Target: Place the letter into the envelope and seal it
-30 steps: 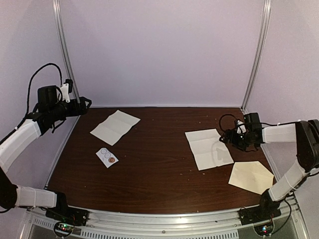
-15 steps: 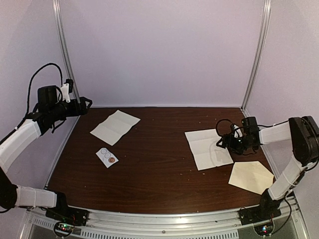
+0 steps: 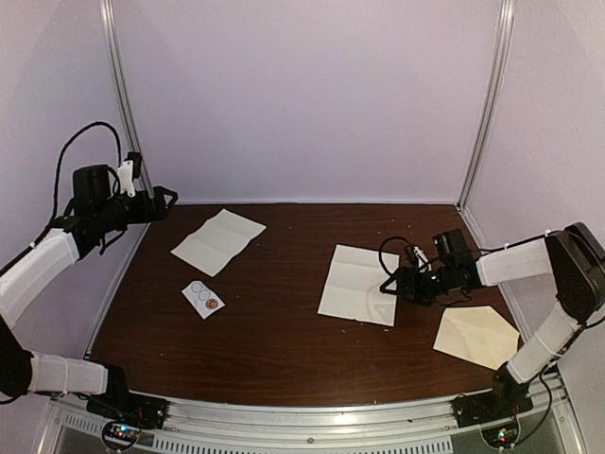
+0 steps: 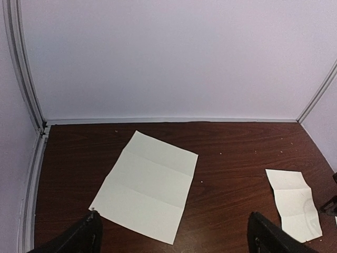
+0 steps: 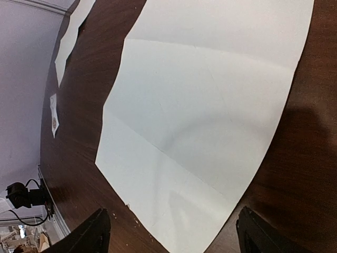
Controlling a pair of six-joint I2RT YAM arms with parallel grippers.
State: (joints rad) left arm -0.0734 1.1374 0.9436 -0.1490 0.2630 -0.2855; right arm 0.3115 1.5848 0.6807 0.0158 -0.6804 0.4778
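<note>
The letter (image 3: 360, 284), a creased white sheet, lies flat right of the table's middle. It fills the right wrist view (image 5: 210, 105), with its near corner between the wide-apart jaws of my right gripper (image 5: 174, 237). That gripper (image 3: 392, 284) is open, low over the sheet's right edge, and I cannot tell whether it touches the paper. The cream envelope (image 3: 476, 336) lies at the near right with its pointed flap showing, apart from the letter. My left gripper (image 3: 161, 200) hangs open and empty, high at the far left (image 4: 174, 240).
A second creased white sheet (image 3: 218, 241) lies at the far left, under the left wrist camera (image 4: 147, 184). A small white card with round stickers (image 3: 202, 298) sits in front of it. Metal frame posts (image 3: 121, 95) and white walls close in the table.
My right gripper has moved left toward the table's middle, and the letter has slid and turned with it, away from the envelope. Its jaws have narrowed slightly. The left arm has stayed put.
</note>
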